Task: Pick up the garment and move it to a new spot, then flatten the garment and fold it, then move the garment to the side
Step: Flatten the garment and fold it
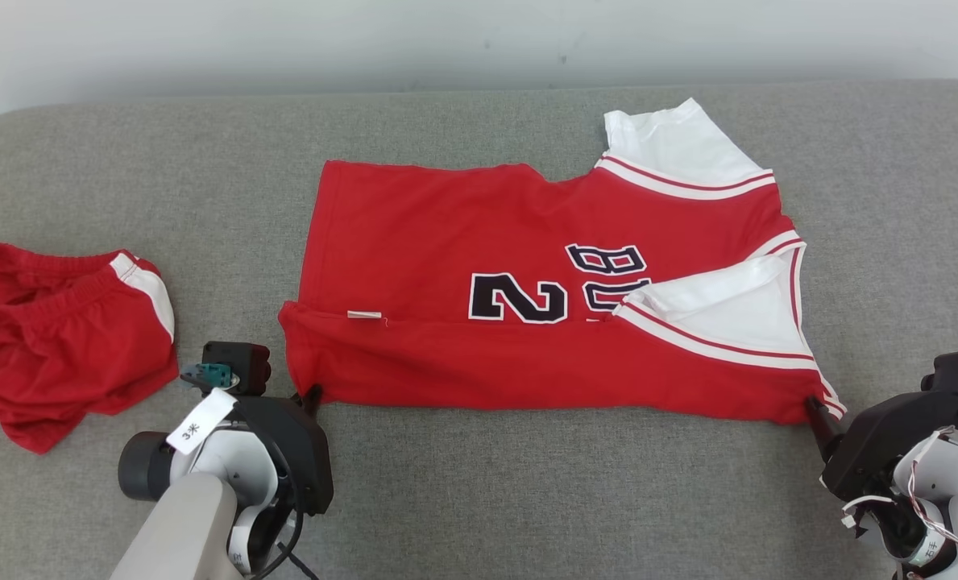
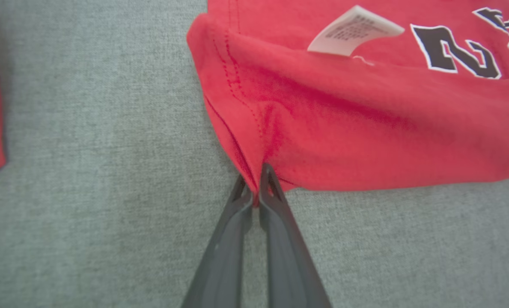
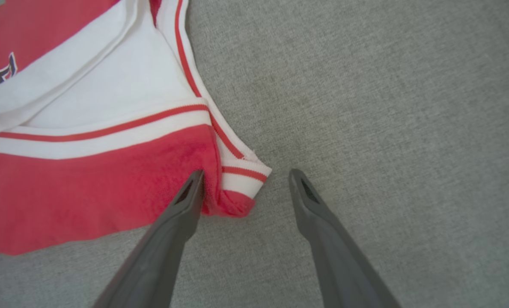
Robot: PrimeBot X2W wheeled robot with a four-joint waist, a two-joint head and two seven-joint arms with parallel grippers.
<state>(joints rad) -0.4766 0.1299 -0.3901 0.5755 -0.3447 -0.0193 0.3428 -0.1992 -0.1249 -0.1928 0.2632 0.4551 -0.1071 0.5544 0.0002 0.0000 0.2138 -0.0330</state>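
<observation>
A grey woven-fabric surface (image 1: 479,483) runs across the head view, with a red jersey-style garment with white sleeve parts and dark numbering (image 1: 446,242) lying flat near its middle.

Well to the left of the garment, a crumpled pair of red shorts with a white side stripe (image 1: 60,338) sits apart from it.

At the garment's near left corner is the left gripper (image 2: 256,188). Its two dark fingers are pressed together and pinch a small bunch of the red hem.

The garment lies with its bottom hem to the left and its white sleeves to the right. Its near edge is folded over as a long red band. A small white care label (image 2: 352,30) sticks out where the fold meets the front. A dark numeral 2 and partly covered letters, outlined in white, show past the fold.

At the garment's near right corner is the right gripper (image 3: 246,175), with its fingers spread wide. One finger touches the red cloth and the other rests over bare grey fabric. The striped corner lies between them, not gripped.
</observation>
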